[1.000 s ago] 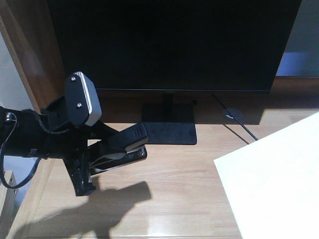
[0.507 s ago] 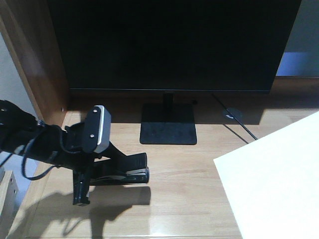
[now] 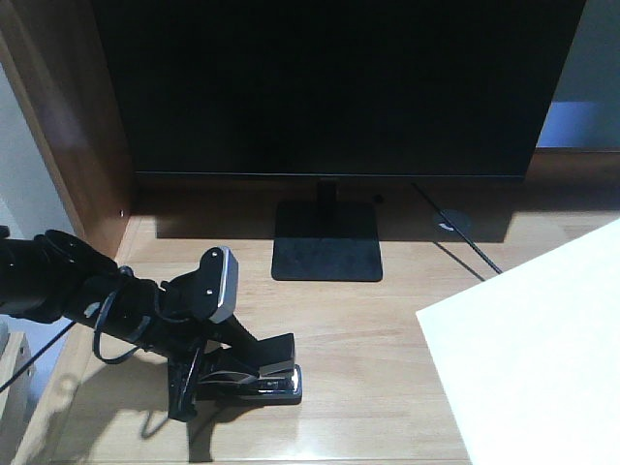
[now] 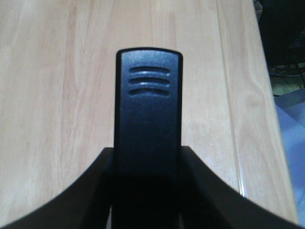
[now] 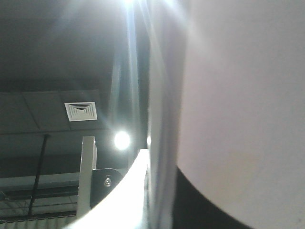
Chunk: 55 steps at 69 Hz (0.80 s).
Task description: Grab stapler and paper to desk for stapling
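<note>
Looking through the front view, I see the left gripper (image 3: 215,366) low over the front-left part of the desk (image 3: 368,368), pinching the stapler (image 3: 263,373) from both sides. The stapler lies roughly level with its nose toward the right. Its shadow meets its underside, so it appears to be resting on the wood. A silver strip shows along its lower edge.

From the left wrist view I get the stapler's black top (image 4: 149,119), with three ridges near the far end, running straight away from the camera. The two dark fingers (image 4: 93,191) press against its sides at the near end, and there is light wood grain beneath.

The paper (image 3: 533,358) fills the lower right of the front view, well apart from the stapler, with one corner pointing left. I cannot tell whether it is lying flat or held above the desk.

The right wrist camera points upward at a ceiling vent (image 5: 81,111) and a lamp (image 5: 122,140). The white sheet (image 5: 238,95) sits close against the lens on the right side. I cannot tell from this whether the right gripper is clamped or spread.

Behind the stapler stands a black monitor (image 3: 339,87) on its flat base (image 3: 326,254). A cable (image 3: 465,247) runs past a round grommet (image 3: 451,223) to the right of the base.
</note>
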### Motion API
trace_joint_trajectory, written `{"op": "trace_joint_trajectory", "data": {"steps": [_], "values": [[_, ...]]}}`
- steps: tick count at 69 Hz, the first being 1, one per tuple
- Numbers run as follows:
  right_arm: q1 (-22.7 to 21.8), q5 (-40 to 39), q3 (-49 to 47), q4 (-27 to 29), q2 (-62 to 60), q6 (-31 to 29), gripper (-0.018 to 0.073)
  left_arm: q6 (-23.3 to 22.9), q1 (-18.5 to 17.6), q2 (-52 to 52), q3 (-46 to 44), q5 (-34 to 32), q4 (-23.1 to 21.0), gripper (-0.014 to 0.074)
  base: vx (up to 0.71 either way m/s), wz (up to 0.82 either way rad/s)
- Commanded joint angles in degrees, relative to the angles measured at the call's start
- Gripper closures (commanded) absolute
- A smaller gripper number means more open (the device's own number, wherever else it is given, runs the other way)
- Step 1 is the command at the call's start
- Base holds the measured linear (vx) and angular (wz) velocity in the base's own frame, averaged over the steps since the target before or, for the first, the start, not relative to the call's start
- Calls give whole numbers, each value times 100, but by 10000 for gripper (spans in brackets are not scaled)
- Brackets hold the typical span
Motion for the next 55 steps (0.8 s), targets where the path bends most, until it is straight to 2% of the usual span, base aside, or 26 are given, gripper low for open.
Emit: {"op": "trace_joint_trajectory", "data": {"steps": [1, 35, 55], "values": [[-23, -671, -174, 123, 77, -34, 565, 118, -11, -124, -168, 193, -465, 603, 0, 0], [-23, -671, -174, 123, 77, -34, 565, 118, -11, 196, -168, -57, -455, 583, 0, 0], [-23, -671, -174, 123, 77, -34, 565, 112, -5, 184, -168, -62, -455, 486, 0, 0]]}}
